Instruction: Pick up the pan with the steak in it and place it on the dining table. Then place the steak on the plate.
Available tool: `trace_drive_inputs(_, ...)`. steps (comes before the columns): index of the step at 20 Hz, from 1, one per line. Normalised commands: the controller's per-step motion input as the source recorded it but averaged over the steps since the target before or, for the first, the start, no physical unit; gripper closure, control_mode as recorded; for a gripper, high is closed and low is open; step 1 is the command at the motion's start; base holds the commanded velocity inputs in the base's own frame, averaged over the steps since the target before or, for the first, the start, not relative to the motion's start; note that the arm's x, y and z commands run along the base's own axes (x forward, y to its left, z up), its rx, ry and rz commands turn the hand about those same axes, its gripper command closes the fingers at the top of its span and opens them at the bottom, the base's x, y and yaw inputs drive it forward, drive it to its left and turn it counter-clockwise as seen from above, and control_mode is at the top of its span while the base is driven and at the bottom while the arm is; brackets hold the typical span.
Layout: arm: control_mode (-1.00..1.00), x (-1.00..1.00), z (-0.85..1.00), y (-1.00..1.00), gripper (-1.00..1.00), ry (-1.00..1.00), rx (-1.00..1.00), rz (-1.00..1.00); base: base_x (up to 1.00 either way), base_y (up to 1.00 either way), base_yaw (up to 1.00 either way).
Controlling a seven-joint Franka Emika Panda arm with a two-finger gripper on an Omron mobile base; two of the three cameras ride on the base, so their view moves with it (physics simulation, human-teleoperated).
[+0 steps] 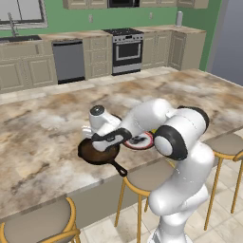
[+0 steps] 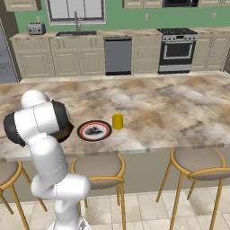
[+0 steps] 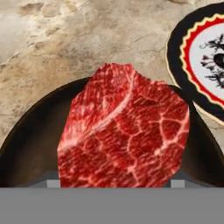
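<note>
Resting on the dining table (image 1: 42, 137) — one pan (image 1: 97, 153), one plate; held above the pan, one steak.

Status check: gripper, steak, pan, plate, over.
Gripper over the pan, jaw state unreadable. Steak close under the hand camera, pan beneath it. Pan on the dining table, plate beside it. Yellow cup just past the plate.

The steak (image 3: 124, 129) hides the fingers; the arm covers most of the pan (image 2: 66, 131).
</note>
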Motion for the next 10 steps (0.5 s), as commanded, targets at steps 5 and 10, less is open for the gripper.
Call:
trace_drive_inputs(5,-1.0,-0.31,0.38,-0.7,1.0,-0.03,0.05,-0.09,0.0,0.0,0.0)
trace_drive_inputs(10,-1.0,-0.06,0.16,-0.92,1.0,-0.01,0.06,-0.08,0.0,0.0,0.0)
